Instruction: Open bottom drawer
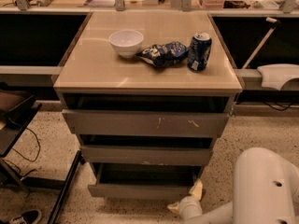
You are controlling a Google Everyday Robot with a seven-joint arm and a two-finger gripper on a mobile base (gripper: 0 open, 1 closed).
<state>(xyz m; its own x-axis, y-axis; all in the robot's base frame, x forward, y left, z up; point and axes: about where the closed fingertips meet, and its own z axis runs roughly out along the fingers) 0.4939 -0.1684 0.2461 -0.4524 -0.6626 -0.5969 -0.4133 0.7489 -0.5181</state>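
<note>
The bottom drawer is the lowest of three grey fronts on the cabinet. It stands pulled out a little, and its shallow dark interior shows behind the plain front. My gripper is low at the bottom right, just off the drawer's right front corner. Its two yellowish fingertips are spread apart and hold nothing. The upper fingertip is right beside the drawer's corner; I cannot tell whether it touches. My white arm fills the lower right corner.
The middle drawer and the scratched top drawer also stand slightly out. On the cabinet top are a white bowl, a blue chip bag and a blue can. A black stand is on the left.
</note>
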